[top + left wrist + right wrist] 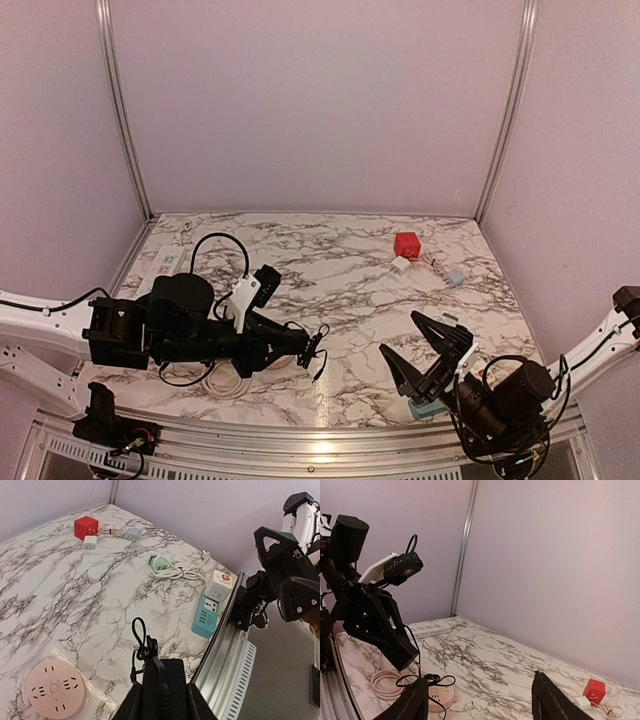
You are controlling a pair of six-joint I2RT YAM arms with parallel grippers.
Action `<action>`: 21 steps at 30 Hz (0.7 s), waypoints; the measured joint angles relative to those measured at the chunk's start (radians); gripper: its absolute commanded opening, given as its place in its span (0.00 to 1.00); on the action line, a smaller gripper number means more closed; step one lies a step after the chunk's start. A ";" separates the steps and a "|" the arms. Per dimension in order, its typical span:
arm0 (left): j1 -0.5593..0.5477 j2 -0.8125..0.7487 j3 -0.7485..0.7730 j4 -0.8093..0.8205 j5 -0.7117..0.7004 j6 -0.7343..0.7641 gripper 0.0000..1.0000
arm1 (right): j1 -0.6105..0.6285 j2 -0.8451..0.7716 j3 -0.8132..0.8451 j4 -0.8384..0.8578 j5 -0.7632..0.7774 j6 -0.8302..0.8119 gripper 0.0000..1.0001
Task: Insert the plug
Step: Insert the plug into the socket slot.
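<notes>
Plug: a black plug with a looped black cord hangs in the air over the desk's near edge, left of its middle, prongs pointing down and not in any outlet.
Left claw: the left claw is clenched on the plug, tilted down toward the desk; holding it by the body leaves the prongs free to go in.
Likely target: the round socket lies flat by the near edge, close beside and below the plug, so it looks like the intended outlet, though that is a guess.
Right claw: the right claw is released and holds nothing, raised over the near right corner, well apart from the plug, probably kept clear.
Other outlets: a teal strip with a white cube sits at the near right edge; a red cube is toward the far right corner.
Hidden: from above, the left arm covers most of the round socket.
Unclear: whether the prongs line up with any slots cannot be told.
</notes>
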 measured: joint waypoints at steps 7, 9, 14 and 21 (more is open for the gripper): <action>0.018 0.061 0.038 -0.095 -0.090 -0.097 0.16 | 0.000 0.063 0.034 -0.024 0.029 0.001 0.65; 0.024 0.066 0.056 -0.134 -0.135 -0.113 0.11 | 0.000 0.066 0.035 -0.025 0.036 0.000 0.65; 0.057 0.018 0.099 -0.177 -0.415 -0.113 0.17 | 0.000 0.070 0.035 -0.025 0.050 -0.005 0.65; 0.179 -0.072 0.174 -0.200 -0.664 -0.003 0.22 | 0.000 0.070 0.035 -0.028 0.058 -0.006 0.66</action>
